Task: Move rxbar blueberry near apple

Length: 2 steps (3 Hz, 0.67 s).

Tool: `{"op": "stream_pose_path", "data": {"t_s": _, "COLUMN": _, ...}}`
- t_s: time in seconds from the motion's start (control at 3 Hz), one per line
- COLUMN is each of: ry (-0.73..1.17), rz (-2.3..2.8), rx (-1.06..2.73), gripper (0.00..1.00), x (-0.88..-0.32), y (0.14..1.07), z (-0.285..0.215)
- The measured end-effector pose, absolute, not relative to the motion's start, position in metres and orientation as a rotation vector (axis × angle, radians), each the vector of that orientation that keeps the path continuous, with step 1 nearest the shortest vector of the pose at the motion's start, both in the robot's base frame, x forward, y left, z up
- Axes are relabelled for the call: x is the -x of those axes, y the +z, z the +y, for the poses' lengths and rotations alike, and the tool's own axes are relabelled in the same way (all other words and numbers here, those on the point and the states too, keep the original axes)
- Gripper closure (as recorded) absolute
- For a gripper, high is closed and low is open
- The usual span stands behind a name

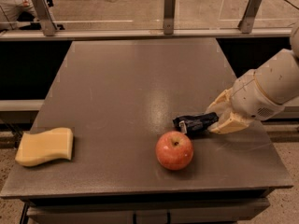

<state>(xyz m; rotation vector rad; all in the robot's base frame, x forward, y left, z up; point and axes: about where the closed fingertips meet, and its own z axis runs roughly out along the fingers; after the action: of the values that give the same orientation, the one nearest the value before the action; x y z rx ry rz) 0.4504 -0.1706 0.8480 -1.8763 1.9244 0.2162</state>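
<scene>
The apple (174, 150), red-pink with a dark stem dimple, sits on the grey table (121, 92) near its front edge. The rxbar blueberry (194, 123), a dark crinkly bar with a small white patch, lies just up and right of the apple, about touching the table. My gripper (219, 120) comes in from the right on a pale arm and its cream fingers (229, 124) are opening at the bar's right end.
A pale yellow wavy sponge (45, 146) lies at the table's front left. A rail with metal posts (169, 5) runs along the table's far edge. The table's right edge lies under my arm.
</scene>
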Motion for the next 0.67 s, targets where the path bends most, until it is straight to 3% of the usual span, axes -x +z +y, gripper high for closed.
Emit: {"op": "stream_pose_path", "data": {"t_s": 0.67, "ry": 0.216, "rz": 1.921, "rx": 1.883, "gripper": 0.12, "x": -0.4497, "y": 0.848, "z": -0.1682}}
